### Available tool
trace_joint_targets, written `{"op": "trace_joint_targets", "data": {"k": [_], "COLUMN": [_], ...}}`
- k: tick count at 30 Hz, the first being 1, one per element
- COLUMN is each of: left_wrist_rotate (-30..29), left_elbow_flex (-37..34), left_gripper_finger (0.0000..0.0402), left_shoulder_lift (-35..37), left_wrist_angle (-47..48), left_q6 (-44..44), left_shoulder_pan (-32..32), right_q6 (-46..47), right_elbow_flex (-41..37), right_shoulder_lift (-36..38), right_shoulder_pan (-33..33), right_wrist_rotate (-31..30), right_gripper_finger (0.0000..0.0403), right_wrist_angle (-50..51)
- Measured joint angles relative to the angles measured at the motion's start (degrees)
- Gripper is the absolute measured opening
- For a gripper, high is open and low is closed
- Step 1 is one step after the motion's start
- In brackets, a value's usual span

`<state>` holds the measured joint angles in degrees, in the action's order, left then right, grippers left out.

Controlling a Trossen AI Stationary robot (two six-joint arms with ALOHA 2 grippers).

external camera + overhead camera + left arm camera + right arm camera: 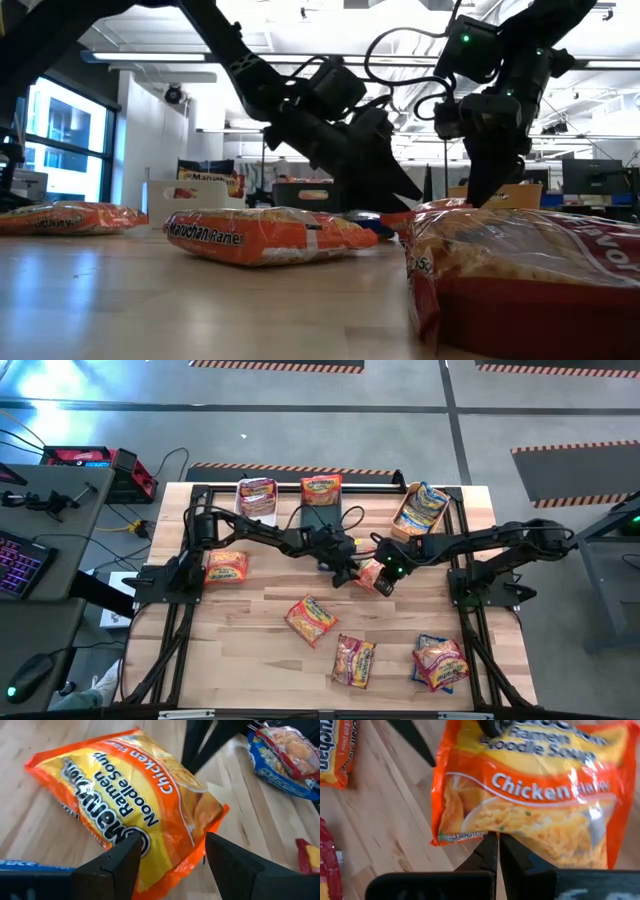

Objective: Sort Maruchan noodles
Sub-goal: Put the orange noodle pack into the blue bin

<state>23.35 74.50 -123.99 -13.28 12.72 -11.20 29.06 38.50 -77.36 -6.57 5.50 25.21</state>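
The packet (135, 805) by the black hands is orange with a yellow face, white lettering and a noodle photo. Another packet (440, 660) is pink-red, lying on a blue one. The table (250, 650) is pale striped wood.

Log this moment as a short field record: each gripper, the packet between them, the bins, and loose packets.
left gripper: open, fingers either side of the packet's end
right gripper: shut on the orange chicken packet's edge
orange chicken packet: mid-table, between both grippers
bins: three along the far edge, packets in each; blue-and-yellow packet in the right one
loose packets: four near the front, one at the left
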Motion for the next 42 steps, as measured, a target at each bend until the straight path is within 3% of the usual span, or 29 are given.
{"op": "trace_joint_targets", "data": {"k": [6,13,20,27,31,36,42], "left_wrist_rotate": [0.0,0.6,1.8,1.2,-7.4,-4.8,-5.2], "left_elbow_flex": [0.0,0.0,0.0,0.0,0.7,3.6,5.1], "left_gripper_finger": [0.016,0.0021,0.0002,0.0,0.0011,0.0073,0.0173], "left_shoulder_lift": [0.0,0.0,0.3,4.4,5.3,4.7,1.6], "left_wrist_angle": [0.7,0.6,1.1,8.5,10.2,13.7,14.8], "left_q6": [-4.6,-10.1,-15.7,-19.8,-12.4,-6.9,-6.8], "left_shoulder_pan": [0.0,0.0,-0.8,-1.4,-0.7,-0.9,0.2], "right_q6": [-1.0,-2.4,-4.6,-6.1,-7.0,-7.1,-8.2], "right_elbow_flex": [0.0,0.0,0.0,0.0,0.0,0.0,0.0], "right_shoulder_lift": [0.0,0.0,1.6,8.6,11.8,12.7,12.3], "right_shoulder_pan": [0.0,0.0,0.0,0.0,-0.1,-0.2,-0.2], "right_wrist_rotate": [0.0,0.0,0.0,-1.5,-2.5,-3.5,-3.5], "right_gripper_finger": [0.0,0.0,0.0,0.0,0.0,0.0,0.0], "right_wrist_angle": [-0.9,-2.1,-2.2,-1.4,-1.2,-1.0,-1.2]}}
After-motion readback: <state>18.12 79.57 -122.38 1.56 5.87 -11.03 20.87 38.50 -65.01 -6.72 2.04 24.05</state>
